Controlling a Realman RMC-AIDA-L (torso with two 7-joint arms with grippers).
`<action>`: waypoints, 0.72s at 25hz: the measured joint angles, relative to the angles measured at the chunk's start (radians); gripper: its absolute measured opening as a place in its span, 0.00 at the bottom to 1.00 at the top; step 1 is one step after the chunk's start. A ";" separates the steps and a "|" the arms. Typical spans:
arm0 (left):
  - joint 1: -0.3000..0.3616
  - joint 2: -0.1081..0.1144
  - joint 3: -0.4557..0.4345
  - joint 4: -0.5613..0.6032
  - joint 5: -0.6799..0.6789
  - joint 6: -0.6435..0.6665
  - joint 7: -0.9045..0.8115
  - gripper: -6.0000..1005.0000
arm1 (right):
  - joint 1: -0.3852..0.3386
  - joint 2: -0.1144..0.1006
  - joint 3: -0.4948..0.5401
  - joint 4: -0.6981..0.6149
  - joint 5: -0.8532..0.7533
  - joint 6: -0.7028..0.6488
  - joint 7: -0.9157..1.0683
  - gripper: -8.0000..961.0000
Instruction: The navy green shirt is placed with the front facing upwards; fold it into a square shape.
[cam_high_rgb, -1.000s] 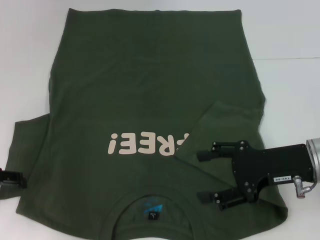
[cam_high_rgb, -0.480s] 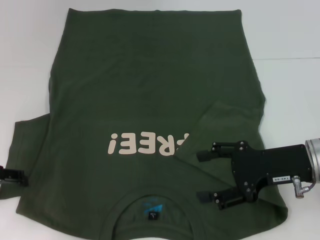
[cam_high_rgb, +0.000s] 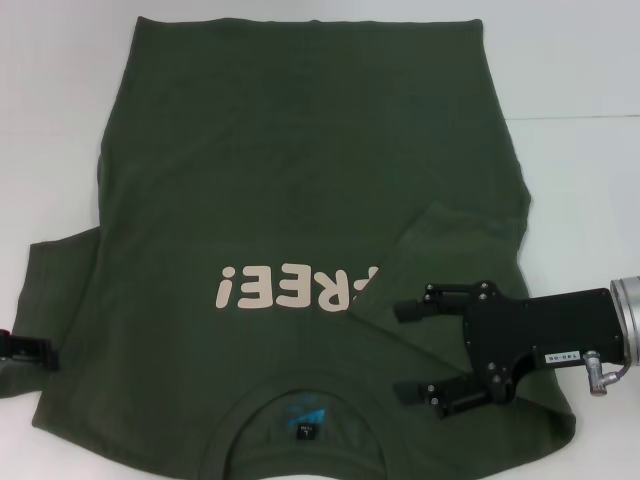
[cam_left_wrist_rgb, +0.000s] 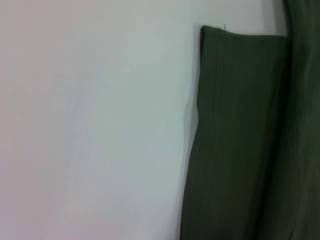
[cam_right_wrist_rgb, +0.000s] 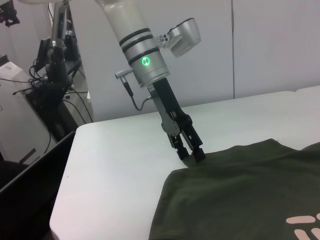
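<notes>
The navy green shirt (cam_high_rgb: 300, 170) lies flat on the white table, front up, collar and label (cam_high_rgb: 305, 428) nearest me, with the pink print (cam_high_rgb: 295, 287) showing. Its right sleeve (cam_high_rgb: 455, 255) is folded in over the body. My right gripper (cam_high_rgb: 402, 352) hovers open over that folded sleeve, nothing between its fingers. My left gripper (cam_high_rgb: 25, 348) is at the shirt's left sleeve (cam_left_wrist_rgb: 240, 140). In the right wrist view the left gripper (cam_right_wrist_rgb: 192, 154) has its fingers open on the sleeve's edge, low at the table.
White table (cam_high_rgb: 580, 70) shows around the shirt on the left, right and far side. A seam in the tabletop (cam_high_rgb: 575, 118) runs at the far right. Beyond the table's left end stand dark equipment and cables (cam_right_wrist_rgb: 50, 75).
The left gripper has shifted very slightly at the left sleeve's edge. The right gripper stays open in the same place over the folded sleeve.
</notes>
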 joint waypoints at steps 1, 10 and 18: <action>0.000 0.000 0.000 0.000 0.000 0.000 0.000 0.93 | 0.000 0.000 0.000 0.000 0.000 0.001 0.000 0.98; -0.010 0.002 0.000 -0.011 0.000 -0.001 0.000 0.93 | 0.001 0.000 -0.014 0.000 0.000 0.017 0.002 0.98; -0.024 0.002 0.000 -0.011 -0.002 -0.010 0.000 0.93 | 0.001 0.000 -0.015 0.007 0.000 0.022 0.002 0.98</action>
